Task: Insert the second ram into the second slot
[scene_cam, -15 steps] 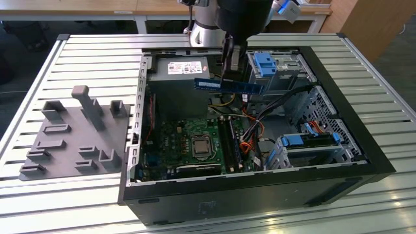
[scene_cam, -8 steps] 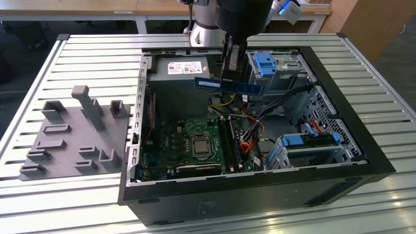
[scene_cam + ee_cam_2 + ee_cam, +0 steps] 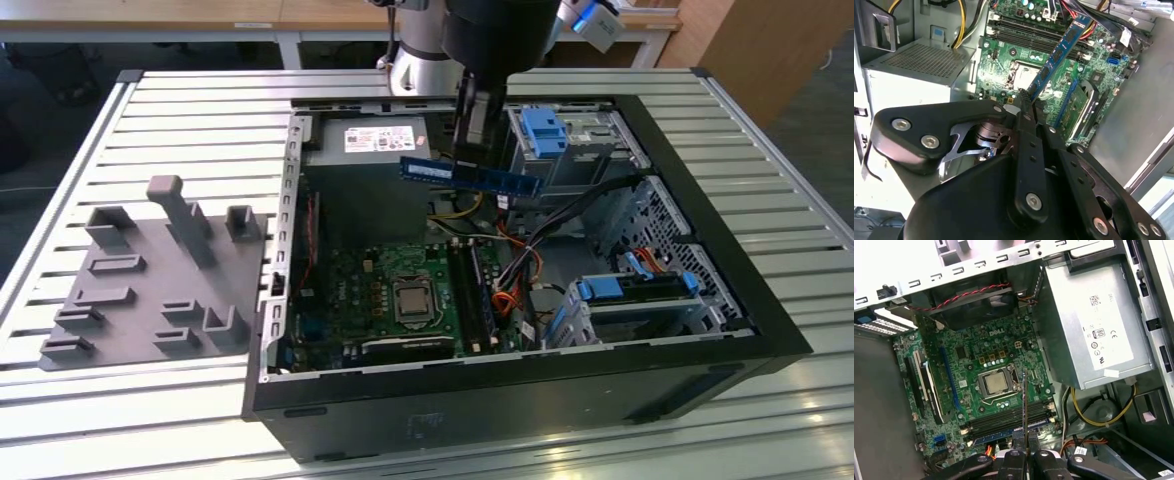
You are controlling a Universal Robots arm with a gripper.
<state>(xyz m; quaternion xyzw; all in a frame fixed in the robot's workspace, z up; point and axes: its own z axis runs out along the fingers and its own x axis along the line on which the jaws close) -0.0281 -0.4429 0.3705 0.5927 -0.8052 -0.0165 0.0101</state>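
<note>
End effector (image 3: pixel 1025 100) clamps the second ram (image 3: pixel 1060 52) above the motherboard (image 3: pixel 1004 60), long axis near level, crosswise to the slots (image 3: pixel 1024 32).

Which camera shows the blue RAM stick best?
The exterior view: the second ram shows nearly its full length side-on, held above the open case. The second wrist view shows it foreshortened, pointing toward the motherboard; the first wrist view catches it edge-on.

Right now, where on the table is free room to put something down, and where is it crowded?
Free: the ribbed table between the grey fixture, the computer case and the far edge; the strip before the fixture. Crowded: inside the case, full of cables, with the claw holding the second ram above.
</note>
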